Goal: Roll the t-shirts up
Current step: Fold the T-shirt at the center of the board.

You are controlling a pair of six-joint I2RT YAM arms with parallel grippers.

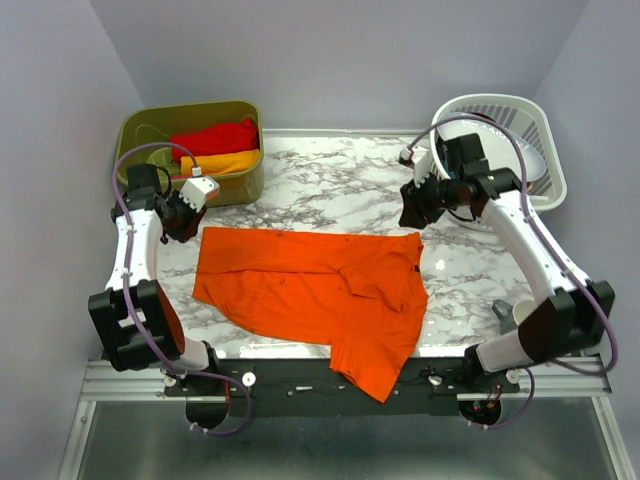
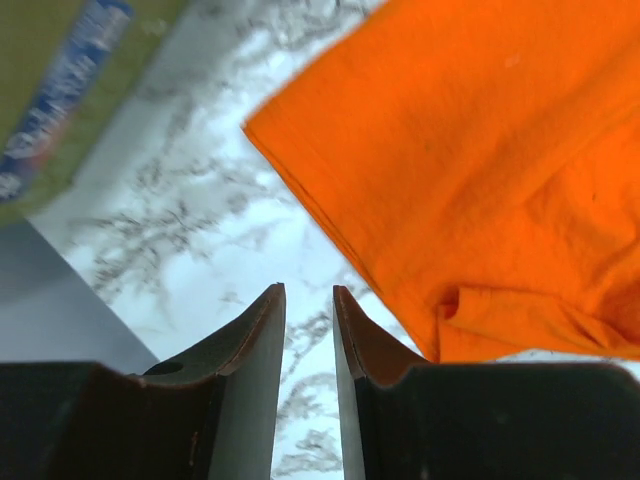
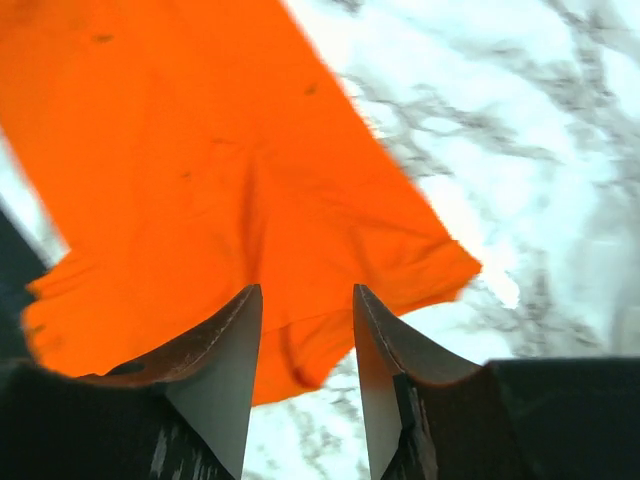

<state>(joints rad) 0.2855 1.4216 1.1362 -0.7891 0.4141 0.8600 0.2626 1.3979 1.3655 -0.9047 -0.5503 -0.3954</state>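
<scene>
Orange t-shirt [image 1: 310,285] spread on table [image 1: 330,185]; L end effector [image 2: 308,292] narrow-open, R end effector [image 3: 305,290] wider, both empty; bin [image 1: 240,185], basket [image 1: 500,103] behind.

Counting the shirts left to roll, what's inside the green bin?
A red t-shirt and a yellow-orange t-shirt show in the green bin; anything beneath them is covered.

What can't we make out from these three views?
Top view: right arm covers part of the white basket; contents partly unseen.
Top view: green bin's wall hides the lower parts of the red t-shirt and yellow-orange t-shirt; folds unclear.
Left wrist: bin label blurred, cut by the frame edge; unreadable.
Right wrist: orange t-shirt blurred, cut off top and left; outline incomplete.
</scene>
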